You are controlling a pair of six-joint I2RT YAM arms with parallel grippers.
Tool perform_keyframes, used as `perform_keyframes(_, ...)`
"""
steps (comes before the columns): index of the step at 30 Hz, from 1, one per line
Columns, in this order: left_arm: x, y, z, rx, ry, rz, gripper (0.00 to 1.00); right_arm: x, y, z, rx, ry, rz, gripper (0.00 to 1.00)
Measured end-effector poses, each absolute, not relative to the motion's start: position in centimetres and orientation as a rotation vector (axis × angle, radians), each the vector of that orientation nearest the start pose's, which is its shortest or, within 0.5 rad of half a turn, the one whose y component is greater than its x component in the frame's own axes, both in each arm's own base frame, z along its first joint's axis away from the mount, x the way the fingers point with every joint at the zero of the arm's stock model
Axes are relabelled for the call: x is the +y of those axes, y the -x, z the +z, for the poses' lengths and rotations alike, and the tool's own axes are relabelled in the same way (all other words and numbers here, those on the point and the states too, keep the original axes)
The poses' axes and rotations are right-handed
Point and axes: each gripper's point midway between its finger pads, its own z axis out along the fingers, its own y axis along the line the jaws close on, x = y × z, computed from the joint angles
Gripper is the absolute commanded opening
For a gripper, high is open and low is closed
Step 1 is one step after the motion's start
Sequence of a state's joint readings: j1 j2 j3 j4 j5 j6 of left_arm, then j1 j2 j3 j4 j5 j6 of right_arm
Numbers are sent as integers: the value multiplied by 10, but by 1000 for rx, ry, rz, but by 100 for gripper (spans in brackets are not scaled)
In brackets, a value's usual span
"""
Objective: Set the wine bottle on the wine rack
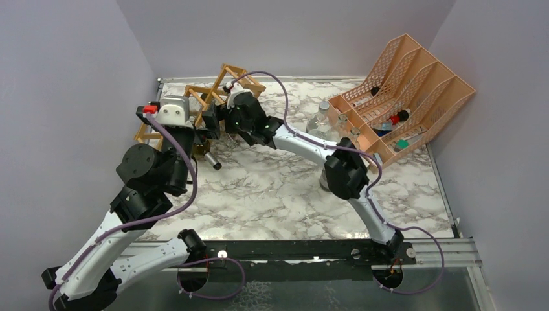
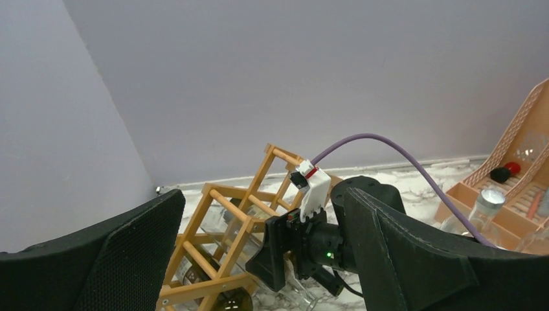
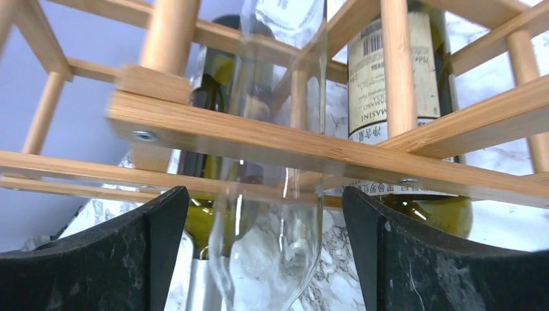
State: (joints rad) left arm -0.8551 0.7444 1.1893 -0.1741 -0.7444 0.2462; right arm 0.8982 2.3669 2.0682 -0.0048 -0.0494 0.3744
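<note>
Right wrist view: the clear glass wine bottle (image 3: 268, 259) lies in a cell of the light tan wooden lattice wine rack (image 3: 259, 139), with the right gripper (image 3: 264, 194) spread clear of it. Placement looks done; next, back straight out without knocking the rack. The left gripper (image 2: 262, 194) gapes empty.

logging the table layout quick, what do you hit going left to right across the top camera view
wine rack → clear glass bottle standing on the table → salmon-orange file organiser
</note>
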Motion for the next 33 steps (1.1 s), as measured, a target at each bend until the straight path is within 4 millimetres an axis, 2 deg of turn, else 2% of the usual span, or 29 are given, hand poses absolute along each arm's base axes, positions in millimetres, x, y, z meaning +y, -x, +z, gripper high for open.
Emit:
perform_keyframes(3, -82, -237, 477, 1346, -96, -49, 99, 545, -406, 194, 1880, 535, 902, 91)
perform_keyframes(6, -82, -235, 482, 1334, -97, -62, 99, 530, -398, 224, 1849, 527, 897, 91)
perform_keyframes(11, -89, -234, 482, 1327, -125, -91, 99, 488, -378, 282, 1777, 520, 844, 90)
perform_keyframes(17, -103, -233, 458, 1345, -172, -152, 99, 413, -348, 325, 1728, 512, 692, 90)
perform_keyframes(24, -130, -239, 409, 1423, -234, -227, 99, 301, -316, 369, 1679, 406, 425, 90)
perform_keyframes(28, -141, -241, 390, 1457, -247, -271, 99, 241, -302, 378, 1679, 304, 271, 90)
perform_keyframes(33, -155, -242, 374, 1487, -254, -327, 99, 190, -288, 364, 1740, 197, 135, 86)
